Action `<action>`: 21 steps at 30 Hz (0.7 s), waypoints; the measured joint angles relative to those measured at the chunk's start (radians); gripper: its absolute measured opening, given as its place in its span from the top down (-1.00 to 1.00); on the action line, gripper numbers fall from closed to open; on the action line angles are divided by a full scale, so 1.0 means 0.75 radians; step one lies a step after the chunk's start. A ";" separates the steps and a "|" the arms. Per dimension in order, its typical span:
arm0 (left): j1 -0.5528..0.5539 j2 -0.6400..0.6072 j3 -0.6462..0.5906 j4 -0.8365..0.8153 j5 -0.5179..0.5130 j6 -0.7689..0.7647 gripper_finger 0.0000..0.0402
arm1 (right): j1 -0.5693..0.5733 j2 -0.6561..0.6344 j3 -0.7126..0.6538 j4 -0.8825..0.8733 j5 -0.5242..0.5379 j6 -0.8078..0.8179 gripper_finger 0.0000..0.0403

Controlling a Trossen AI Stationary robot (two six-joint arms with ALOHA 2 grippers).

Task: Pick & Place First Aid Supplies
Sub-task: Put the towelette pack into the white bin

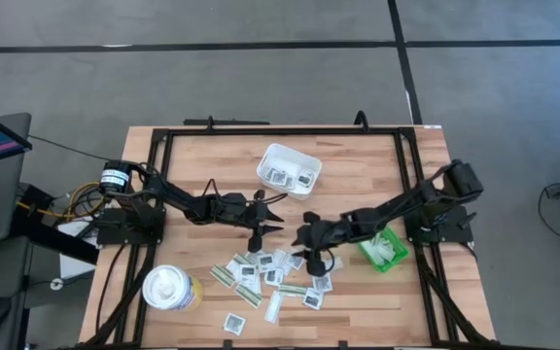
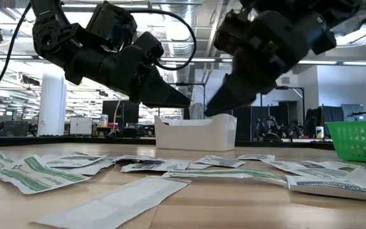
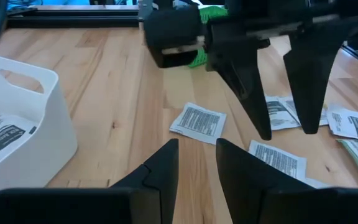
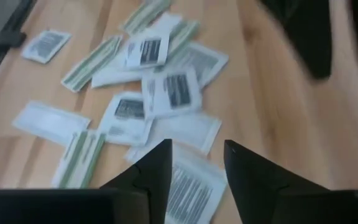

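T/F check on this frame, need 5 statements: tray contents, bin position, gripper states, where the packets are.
1. The white tray holds a few square packets. True.
2. The green bin sits on the left arm's side of the table. False: it is on the right arm's side, close to that arm.
3. The left gripper is shut on a packet. False: its fingers stand apart with nothing between them.
4. The right gripper hangs open over the pile of packets. True.
5. All packets are already sorted into the tray and bin. False: most lie scattered loose on the wooden table.
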 joint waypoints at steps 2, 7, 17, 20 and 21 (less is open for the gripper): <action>0.000 0.000 0.000 -0.001 0.000 0.000 0.46 | 0.013 0.003 -0.002 -0.046 0.007 0.021 0.23; 0.000 0.000 0.000 -0.002 0.000 -0.001 0.46 | 0.015 0.005 -0.002 -0.061 0.061 0.028 0.12; 0.000 0.000 0.000 -0.003 0.000 -0.001 0.46 | 0.006 0.007 -0.003 -0.097 0.065 0.029 0.09; 0.000 0.000 0.000 -0.004 0.000 -0.001 0.46 | -0.004 0.010 -0.004 -0.110 0.066 0.029 0.11; 0.000 0.000 0.000 -0.003 0.000 -0.001 0.46 | -0.006 0.010 -0.004 -0.110 0.067 0.029 0.11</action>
